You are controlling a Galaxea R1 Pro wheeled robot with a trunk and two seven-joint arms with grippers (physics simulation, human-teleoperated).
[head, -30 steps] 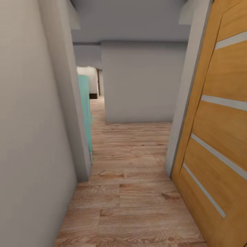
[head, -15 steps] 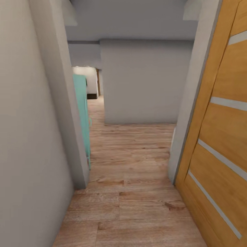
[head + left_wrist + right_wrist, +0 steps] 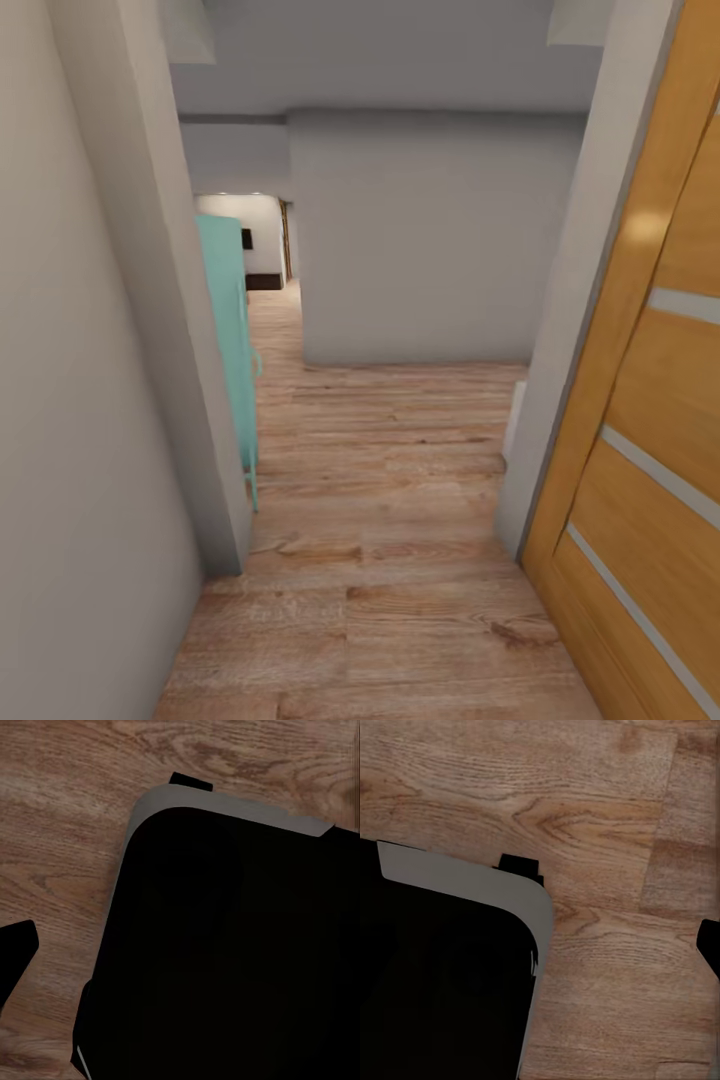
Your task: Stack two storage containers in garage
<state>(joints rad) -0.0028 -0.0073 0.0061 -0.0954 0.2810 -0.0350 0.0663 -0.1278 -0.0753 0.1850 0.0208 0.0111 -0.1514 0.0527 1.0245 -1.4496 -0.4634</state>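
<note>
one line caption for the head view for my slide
Robot's view down a narrow hallway: wood-plank floor, grey walls, a teal furniture piece at left, a striped wooden door at right.

The wooden door [image 3: 650,400] is cut off by the head view's right and lower edges, so its full width stays unseen. The teal panel [image 3: 228,340] is partly hidden behind the grey wall corner [image 3: 170,330] beside it. Beyond the teal panel, the far room [image 3: 262,240] is small but shows a lit white wall with a dark rectangle on it. In both wrist views, a black body with a grey rim [image 3: 225,945] [image 3: 442,982] hides much of the plank floor [image 3: 607,810].
</note>
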